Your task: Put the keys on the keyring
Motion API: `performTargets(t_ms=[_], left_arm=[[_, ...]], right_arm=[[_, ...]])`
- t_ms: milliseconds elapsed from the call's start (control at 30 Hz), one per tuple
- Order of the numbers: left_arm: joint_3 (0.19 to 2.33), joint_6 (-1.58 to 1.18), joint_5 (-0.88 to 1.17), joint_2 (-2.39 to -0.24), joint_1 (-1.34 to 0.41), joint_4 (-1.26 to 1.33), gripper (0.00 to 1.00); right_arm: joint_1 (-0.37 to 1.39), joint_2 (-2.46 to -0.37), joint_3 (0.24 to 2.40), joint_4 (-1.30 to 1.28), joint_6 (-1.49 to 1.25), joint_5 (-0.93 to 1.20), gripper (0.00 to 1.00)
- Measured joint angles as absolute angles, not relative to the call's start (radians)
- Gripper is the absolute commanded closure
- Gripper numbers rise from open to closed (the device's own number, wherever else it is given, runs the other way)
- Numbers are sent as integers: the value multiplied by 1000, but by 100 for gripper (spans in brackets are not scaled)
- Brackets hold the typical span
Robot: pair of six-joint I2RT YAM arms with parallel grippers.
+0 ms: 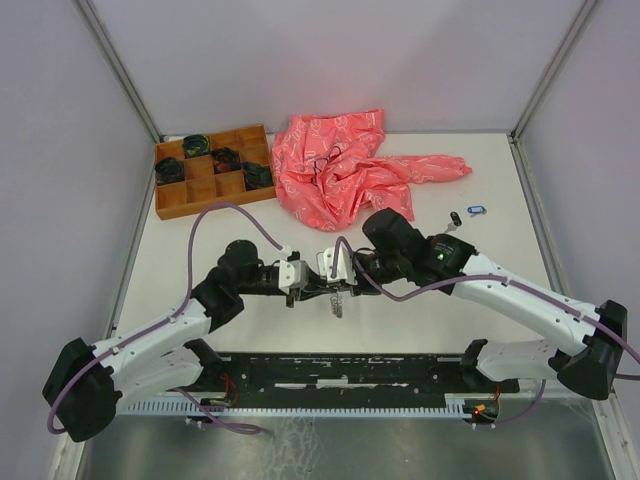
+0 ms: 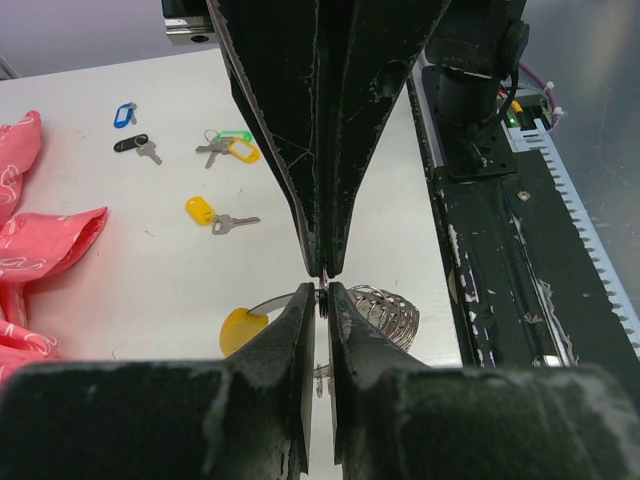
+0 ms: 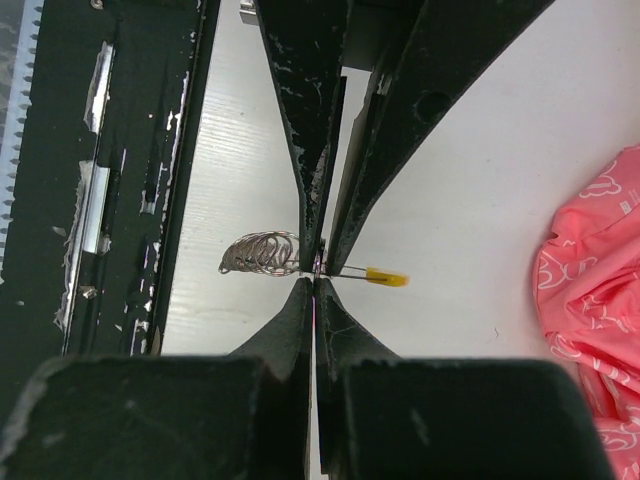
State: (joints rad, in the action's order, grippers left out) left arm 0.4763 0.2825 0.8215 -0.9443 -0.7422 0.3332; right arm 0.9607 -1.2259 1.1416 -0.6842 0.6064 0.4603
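Note:
The keyring (image 2: 388,308), a silvery coiled loop with a yellow segment (image 2: 240,328), hangs above the table between both grippers. In the left wrist view my left gripper (image 2: 322,293) is shut on its wire, with the right gripper (image 2: 323,268) meeting it tip to tip from above. The right wrist view shows my right gripper (image 3: 315,280) shut on the same wire, with the coil (image 3: 262,253) to its left and the yellow segment (image 3: 386,277) to its right. In the top view the keyring (image 1: 338,303) dangles at the table's near middle. Loose keys lie apart with yellow (image 2: 201,210), green (image 2: 233,136), black (image 2: 130,143) and blue (image 2: 124,114) tags.
A crumpled pink cloth (image 1: 340,165) lies at the back centre. A wooden divided tray (image 1: 200,190) with dark coiled bundles stands at the back left. The black base rail (image 1: 340,370) runs along the near edge. Grey walls close in the table's sides and back.

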Motion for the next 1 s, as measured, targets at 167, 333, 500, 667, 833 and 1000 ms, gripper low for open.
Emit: performTargets(t_ms=[167,333,500,667,833,1000], left_arm=[[488,295,822,-960,-750,315,97],[496,311,814,-964,-758,288,97],[496,324,771,-949,-760,273,97],[480,324,688,-895,-760,280,97],[467,323,606,-857,-760,281,97],[482,325,526,-841,-760,208,97]], right_arm=[[962,-1227,1143,-697,608,456,99],[963,-1230,1143,-701,606,447,88],[967,-1222,1143,-685,570,404,70],[967,-1159,1142,-644,473,272,54],[963,-1090,1121,-605,347,101,45],[908,-1093,1089,-599,215,-17,44]])
